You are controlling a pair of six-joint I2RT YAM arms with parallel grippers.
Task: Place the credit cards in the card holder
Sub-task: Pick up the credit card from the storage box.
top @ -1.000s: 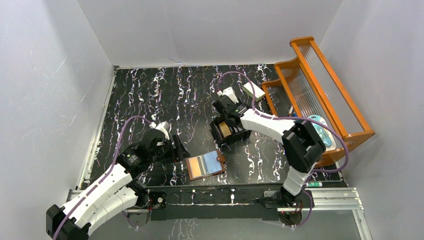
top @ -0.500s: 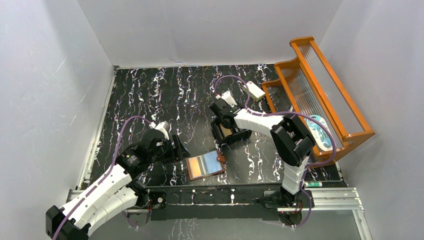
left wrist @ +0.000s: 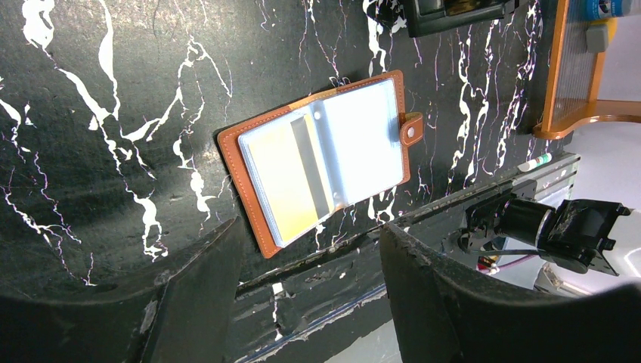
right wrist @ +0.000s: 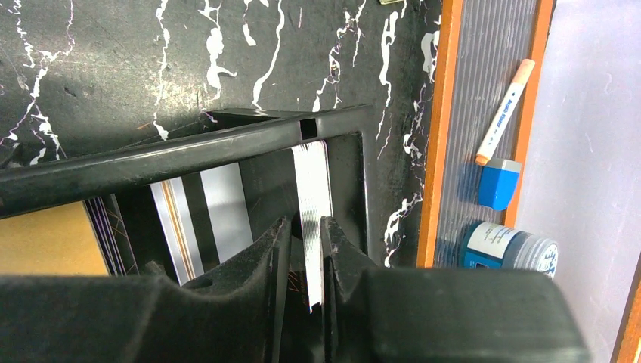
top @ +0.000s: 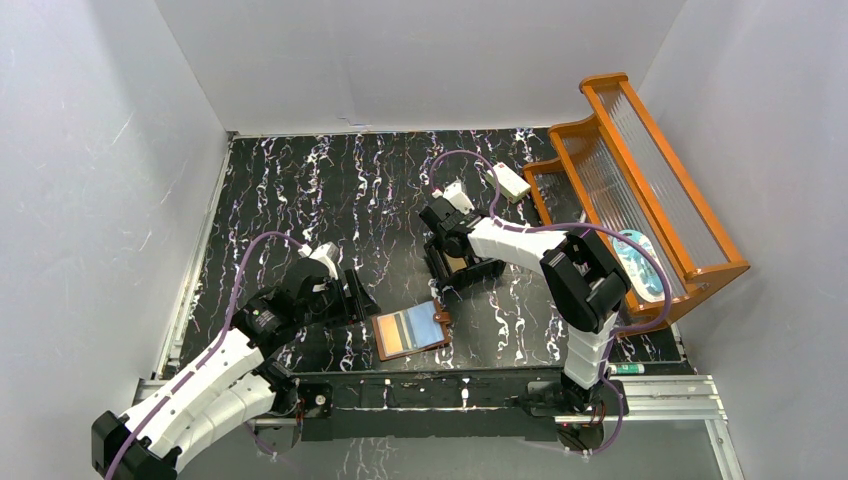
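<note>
In the black box point(right wrist: 227, 144), right gripper point(right wrist: 305, 228) closing on half-hidden white card point(right wrist: 311, 181), left gripper point(left wrist: 308, 233) spread empty

Card holder point(top: 410, 331): on table point(top: 300, 190), near edge (right up front).
Credit cards point(right wrist: 310, 181): in box point(right wrist: 189, 155), behind it.

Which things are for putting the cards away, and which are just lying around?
For the job: open card holder; credit cards in the black box; right hand closing on a white card.

Just lying about: orange rack; marker; jar; white block.
</note>
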